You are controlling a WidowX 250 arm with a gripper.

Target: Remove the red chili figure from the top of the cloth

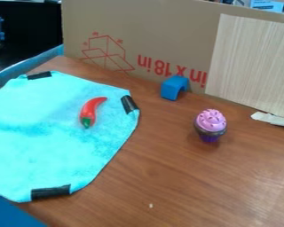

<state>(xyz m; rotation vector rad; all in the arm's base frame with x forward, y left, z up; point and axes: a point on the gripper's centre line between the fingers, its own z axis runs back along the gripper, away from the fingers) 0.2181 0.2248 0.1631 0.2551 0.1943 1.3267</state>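
Observation:
The red chili figure point(91, 111) with a green stem end lies on the right part of the turquoise cloth point(49, 150). Its stem end points down toward the viewer and its tip curves up to the right. Black tape holds the cloth's edges to the brown table point(186, 181).
A pink and purple cupcake point(210, 126) stands on the table to the right. Behind it, a blue arch block point(175, 87) sits near the cardboard wall point(162, 31). A pale wood-grain panel point(251, 66) leans at the back right, beside a whitish strip point(274, 119).

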